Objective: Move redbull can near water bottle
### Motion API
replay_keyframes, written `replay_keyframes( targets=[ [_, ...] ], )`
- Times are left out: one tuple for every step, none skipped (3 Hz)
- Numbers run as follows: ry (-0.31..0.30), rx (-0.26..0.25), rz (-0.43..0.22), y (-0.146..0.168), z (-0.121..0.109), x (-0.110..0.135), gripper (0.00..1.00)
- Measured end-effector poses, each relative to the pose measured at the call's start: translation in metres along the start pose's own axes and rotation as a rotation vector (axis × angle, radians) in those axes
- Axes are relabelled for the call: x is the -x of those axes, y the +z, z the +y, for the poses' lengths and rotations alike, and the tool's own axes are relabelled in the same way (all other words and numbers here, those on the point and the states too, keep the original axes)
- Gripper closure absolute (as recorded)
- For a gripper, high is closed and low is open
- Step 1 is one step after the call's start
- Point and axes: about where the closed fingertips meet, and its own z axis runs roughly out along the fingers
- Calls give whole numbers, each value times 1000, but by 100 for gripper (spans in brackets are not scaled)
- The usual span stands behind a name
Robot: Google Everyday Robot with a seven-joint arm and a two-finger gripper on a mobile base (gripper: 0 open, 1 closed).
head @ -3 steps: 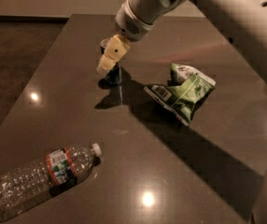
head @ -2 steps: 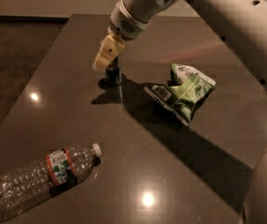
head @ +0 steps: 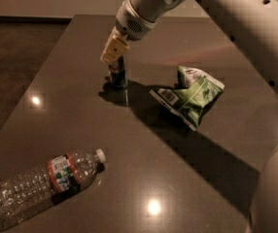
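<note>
The redbull can [head: 118, 75] stands upright on the dark table [head: 144, 144] at the back middle, and its top is hidden behind my gripper. My gripper [head: 115, 53], with cream-yellow tips, hangs from the white arm right over the can's top. The water bottle [head: 46, 178] lies on its side near the front left corner, with its white cap pointing right toward the table's middle. The can and the bottle are far apart.
A green and white snack bag [head: 190, 97] lies crumpled to the right of the can. The white arm [head: 236, 18] crosses the upper right of the view. The table's left edge [head: 27, 96] runs diagonally, with dark floor beyond it.
My gripper has shifted slightly over the can. The can, the bottle and the bag stay where they were.
</note>
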Motion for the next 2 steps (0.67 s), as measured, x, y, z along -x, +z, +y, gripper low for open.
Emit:
replay_keyframes(
  targets=[
    [-31, 14, -24, -12, 9, 4, 87],
    [-98, 55, -67, -31, 31, 16, 100]
  ],
)
